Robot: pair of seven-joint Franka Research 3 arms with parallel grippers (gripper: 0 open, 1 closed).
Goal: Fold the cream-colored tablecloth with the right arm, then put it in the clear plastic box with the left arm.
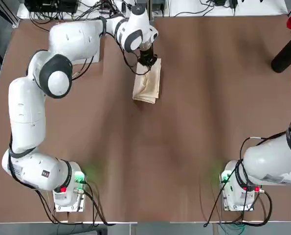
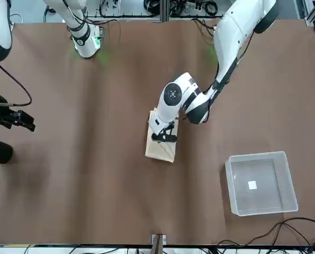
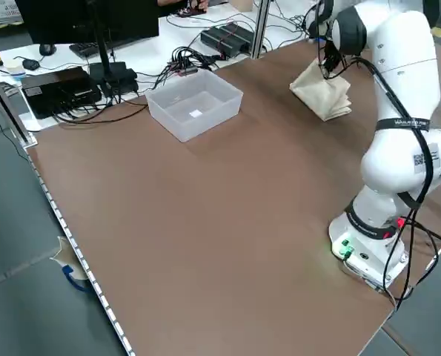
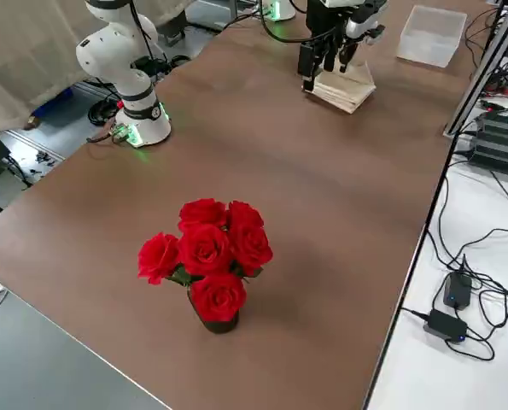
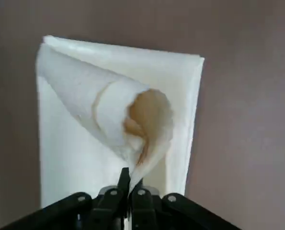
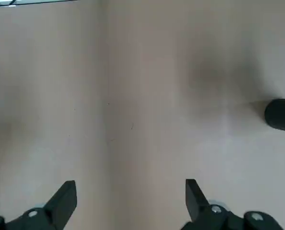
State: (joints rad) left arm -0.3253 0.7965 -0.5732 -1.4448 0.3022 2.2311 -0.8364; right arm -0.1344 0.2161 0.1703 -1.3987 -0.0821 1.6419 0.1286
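The cream-colored tablecloth (image 1: 147,87) lies folded into a narrow rectangle on the far middle of the brown table (image 1: 194,122). My left gripper (image 1: 147,59) is over the cloth's far end and shut on it. The left wrist view shows the left gripper (image 5: 129,188) pinching a top layer of the tablecloth (image 5: 80,96), which rises in a cone from the flat layers. The clear plastic box (image 2: 261,183) stands empty on the left arm's far side, apart from the tablecloth (image 2: 160,148). My right gripper (image 6: 130,199) hangs open over bare table at the right edge.
A black vase (image 4: 213,318) of red roses (image 4: 207,249) stands at the far right of the table, close to the right gripper (image 2: 23,120). Cables and power supplies (image 3: 64,85) lie beyond the table's far edge. Both arm bases sit at the near edge.
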